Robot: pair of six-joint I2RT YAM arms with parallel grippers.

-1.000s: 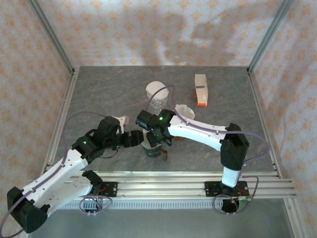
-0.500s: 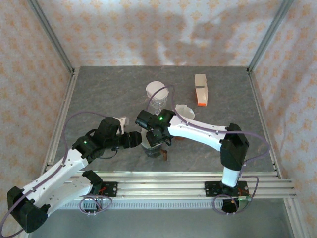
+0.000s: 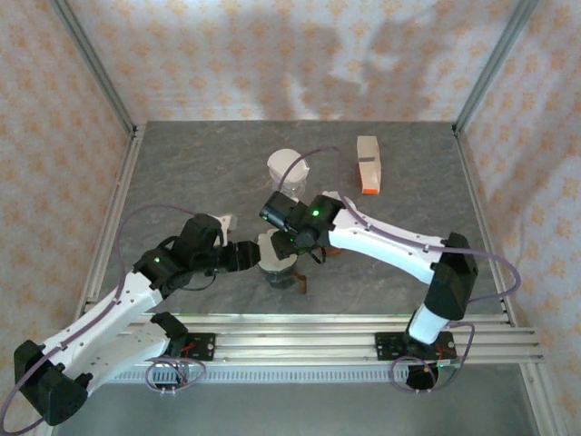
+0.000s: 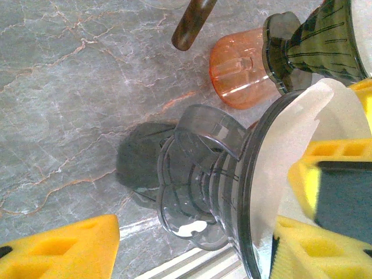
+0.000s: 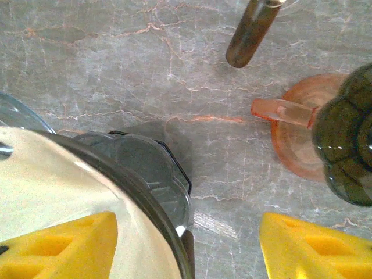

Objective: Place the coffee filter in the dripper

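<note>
The clear grey dripper (image 4: 197,168) stands on the table near the front, and the white coffee filter (image 4: 290,151) lies inside its cone. My left gripper (image 4: 186,250) is open astride the dripper, with one yellow finger (image 4: 58,250) clear of the base and the other over the cone's mouth. My right gripper (image 5: 186,244) is open across the dripper's rim (image 5: 145,168). Its left finger (image 5: 58,244) rests over the filter (image 5: 46,186), and its right finger is out over the table. From above, both grippers (image 3: 257,256) (image 3: 289,238) crowd the dripper (image 3: 277,268).
An orange cup (image 5: 296,128), a dark ribbed dripper (image 5: 346,151) and a brown handle (image 5: 253,29) lie just beyond. Farther back stand a glass stand with a white cone (image 3: 288,166) and a white and orange box (image 3: 368,163). The rail edge (image 3: 345,322) runs close in front.
My right arm has swung its elbow to the right, and its gripper has shifted slightly back and right over the dripper. The left gripper has narrowed a little and stayed in place.
</note>
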